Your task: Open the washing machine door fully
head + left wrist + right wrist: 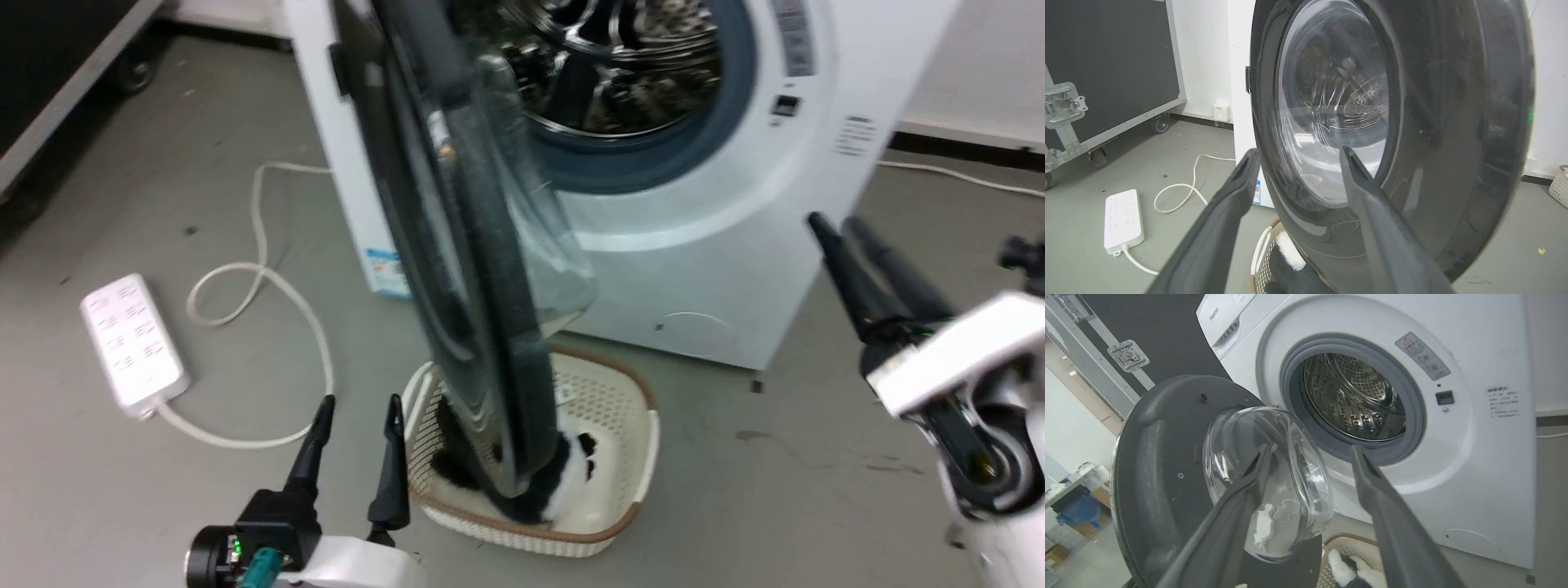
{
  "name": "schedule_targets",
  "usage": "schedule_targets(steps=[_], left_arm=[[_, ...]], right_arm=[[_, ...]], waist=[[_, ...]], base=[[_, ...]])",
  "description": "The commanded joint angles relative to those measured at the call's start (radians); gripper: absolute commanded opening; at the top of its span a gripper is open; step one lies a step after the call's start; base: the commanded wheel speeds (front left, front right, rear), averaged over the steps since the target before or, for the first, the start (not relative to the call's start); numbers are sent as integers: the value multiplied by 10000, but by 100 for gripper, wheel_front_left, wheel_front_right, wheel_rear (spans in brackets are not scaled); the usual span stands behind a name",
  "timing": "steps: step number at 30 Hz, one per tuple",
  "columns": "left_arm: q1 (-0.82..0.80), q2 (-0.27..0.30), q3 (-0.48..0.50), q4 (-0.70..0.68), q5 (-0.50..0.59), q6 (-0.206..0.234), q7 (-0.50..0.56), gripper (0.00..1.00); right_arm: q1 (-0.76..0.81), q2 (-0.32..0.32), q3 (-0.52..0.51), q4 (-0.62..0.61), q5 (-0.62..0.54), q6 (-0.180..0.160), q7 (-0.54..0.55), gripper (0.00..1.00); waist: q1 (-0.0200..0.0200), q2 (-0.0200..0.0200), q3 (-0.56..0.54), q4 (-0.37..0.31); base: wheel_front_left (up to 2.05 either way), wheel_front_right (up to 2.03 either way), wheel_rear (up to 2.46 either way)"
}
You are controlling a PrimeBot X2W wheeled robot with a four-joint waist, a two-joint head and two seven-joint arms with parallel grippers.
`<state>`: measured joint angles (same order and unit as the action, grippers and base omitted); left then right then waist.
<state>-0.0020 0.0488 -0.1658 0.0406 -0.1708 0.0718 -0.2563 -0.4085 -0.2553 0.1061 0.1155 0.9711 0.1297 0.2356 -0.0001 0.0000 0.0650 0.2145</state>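
The white washing machine [718, 269] stands ahead with its steel drum [1351, 396] exposed. The washing machine door [482, 327] is swung out, nearly edge-on in the head view, its lower rim hanging over a basket. My left gripper [359, 412] is open at the lower left, just left of the door's bottom edge. In the left wrist view it [1299, 152] faces the door's glossy outer face [1453, 143]. My right gripper [834, 222] hovers right of the machine's front. Its wrist view shows it [1312, 451] open and holding nothing, pointing at the door's inner side [1159, 465] with the glass bowl.
A cream perforated basket [620, 392] with black-and-white fabric sits on the floor under the door. A white power strip [131, 339] and its cable [269, 278] lie on the floor to the left. A black wheeled case [1106, 61] stands further left.
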Motion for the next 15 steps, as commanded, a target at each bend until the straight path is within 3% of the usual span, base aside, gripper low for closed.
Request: schedule_targets(steps=[1, 4, 7, 11, 15], left_arm=[[22, 14, 192, 48, 4, -96, -55, 100], [29, 14, 546, 37, -19, -180, -55, 100], [85, 17, 861, -58, 13, -289, -55, 100], [208, 26, 1038, -51, 115, -417, -55, 100], [339, 22, 1139, -2, 205, -552, -55, 100]], right_arm=[[478, -592, 296, -549, -1006, 10, -1099, 100], [1107, -1335, 401, -937, -2915, 10, -2641, 100], [1952, -1408, 95, -1102, -4503, 10, -3623, 100], [2898, -965, -462, -1326, -5770, 10, -4184, 100], [4290, 348, -1271, -1835, -7553, 10, -4700, 100]], waist=[[1, 0, -257, -526], [1, 0, -293, -883], [1, 0, -269, -1186], [1, 0, -244, -1410], [1, 0, -160, -1623]], base=[[0, 0, 0], [0, 0, 0], [0, 0, 0], [0, 0, 0], [0, 0, 0]])
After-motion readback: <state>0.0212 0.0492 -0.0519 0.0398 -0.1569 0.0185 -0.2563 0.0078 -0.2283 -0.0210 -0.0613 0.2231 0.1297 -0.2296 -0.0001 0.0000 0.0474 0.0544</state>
